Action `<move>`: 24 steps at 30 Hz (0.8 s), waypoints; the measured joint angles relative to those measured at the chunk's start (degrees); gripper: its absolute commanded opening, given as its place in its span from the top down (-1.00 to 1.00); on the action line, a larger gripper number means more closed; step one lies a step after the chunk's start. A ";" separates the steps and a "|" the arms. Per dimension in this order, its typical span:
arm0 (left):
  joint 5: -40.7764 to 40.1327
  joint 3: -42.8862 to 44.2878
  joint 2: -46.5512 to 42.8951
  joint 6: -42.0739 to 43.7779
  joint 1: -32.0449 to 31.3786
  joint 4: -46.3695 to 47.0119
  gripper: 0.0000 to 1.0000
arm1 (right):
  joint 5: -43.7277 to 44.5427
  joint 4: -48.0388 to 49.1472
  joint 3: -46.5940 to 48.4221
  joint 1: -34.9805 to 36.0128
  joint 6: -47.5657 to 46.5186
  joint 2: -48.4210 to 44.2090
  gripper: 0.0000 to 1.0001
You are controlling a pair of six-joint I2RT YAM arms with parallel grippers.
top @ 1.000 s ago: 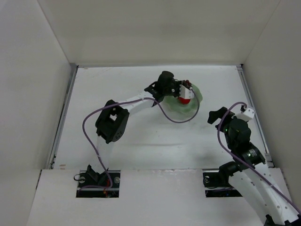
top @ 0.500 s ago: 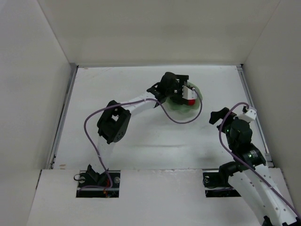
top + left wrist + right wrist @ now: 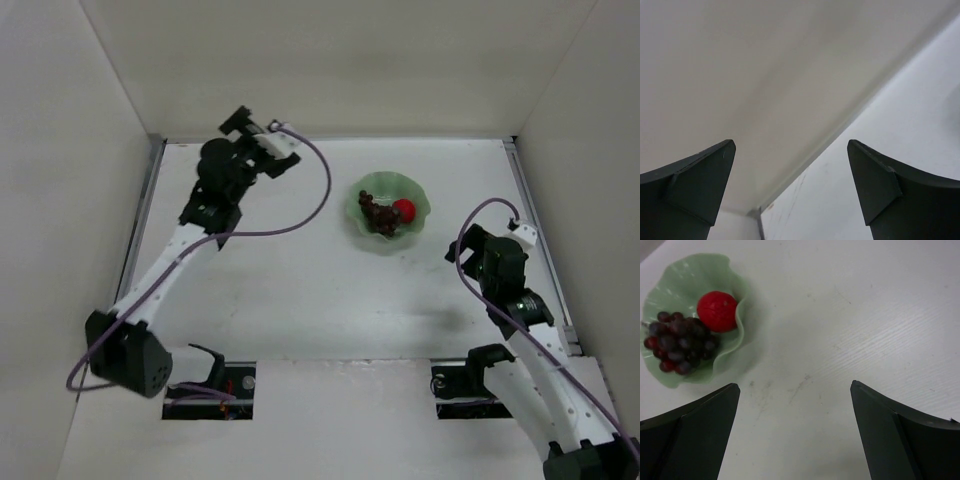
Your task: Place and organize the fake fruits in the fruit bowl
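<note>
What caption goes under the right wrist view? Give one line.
Red fruit and grapes rest together in the mint bowl, beyond the open right gripper.

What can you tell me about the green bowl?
The bowl is pale mint green, shallow and glossy, plastic by the look of it, with a wavy, ruffled rim. It sits upright on the white table, right of centre and toward the far side. Inside lie a round red fruit and a bunch of dark grapes, side by side. Nothing else touches it.
</note>
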 measured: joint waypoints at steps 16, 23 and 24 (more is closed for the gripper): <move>-3.61 -39.98 -26.64 -18.23 49.66 -2.91 -1.00 | -11.30 -0.48 0.22 -13.42 -0.42 -0.50 -1.00; -3.37 -46.49 -31.91 -23.21 47.43 4.85 -1.00 | -13.84 -0.52 0.20 -13.94 -0.35 -1.38 -1.00; -3.43 -47.04 -31.89 -23.58 46.99 5.97 -1.00 | -13.88 -0.50 0.20 -13.94 -0.35 -1.73 -1.00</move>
